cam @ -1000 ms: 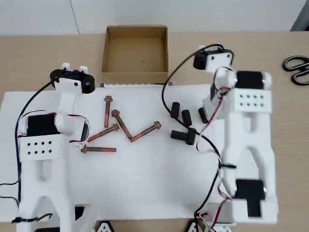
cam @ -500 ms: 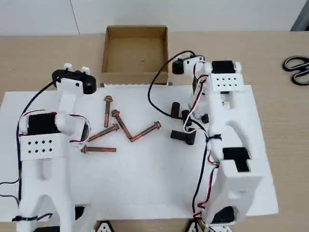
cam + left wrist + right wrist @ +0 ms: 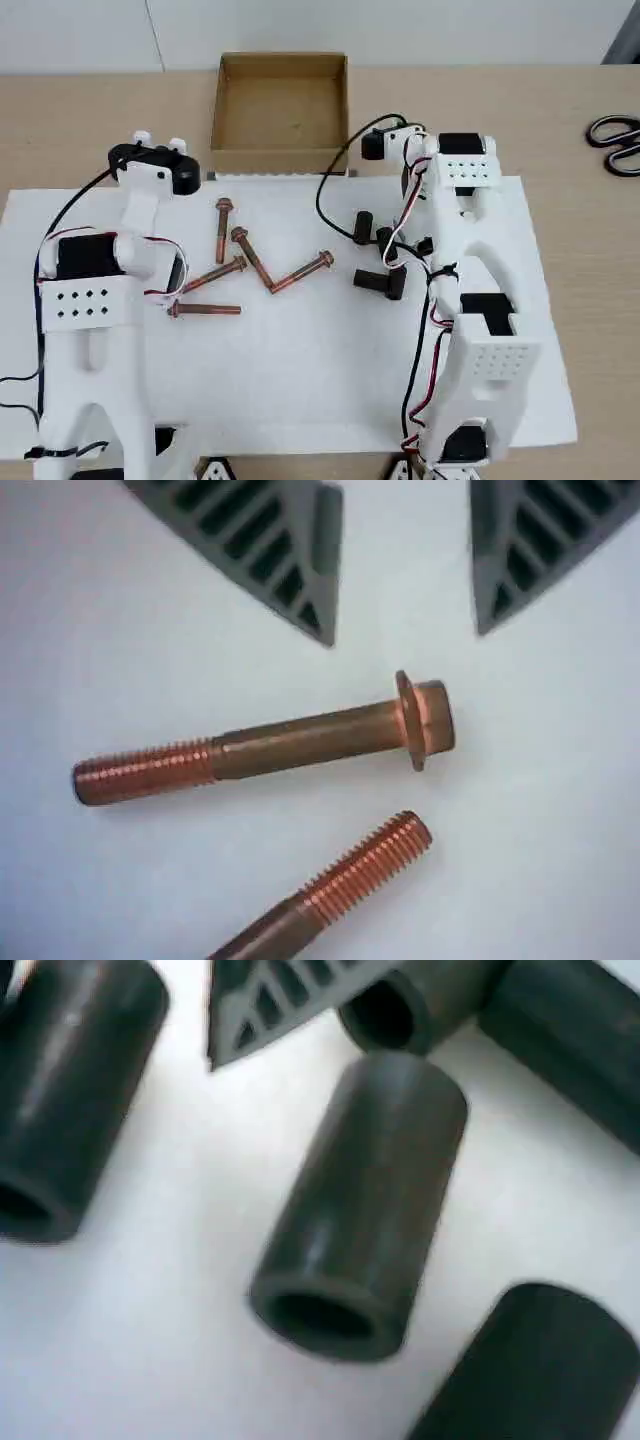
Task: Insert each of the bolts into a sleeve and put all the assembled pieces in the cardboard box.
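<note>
Copper flanged bolts [image 3: 265, 745], black tubular sleeves [image 3: 360, 1210], left gripper [image 3: 402, 635] spread, right gripper [image 3: 270, 1005] unclear

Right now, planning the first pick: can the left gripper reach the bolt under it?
Likely yes: the left gripper hangs open above the bolt, nothing between, and the neighbouring bolt lies apart.

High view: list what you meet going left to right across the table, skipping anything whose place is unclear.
left arm → copper bolts → black sleeves → scissors
</note>
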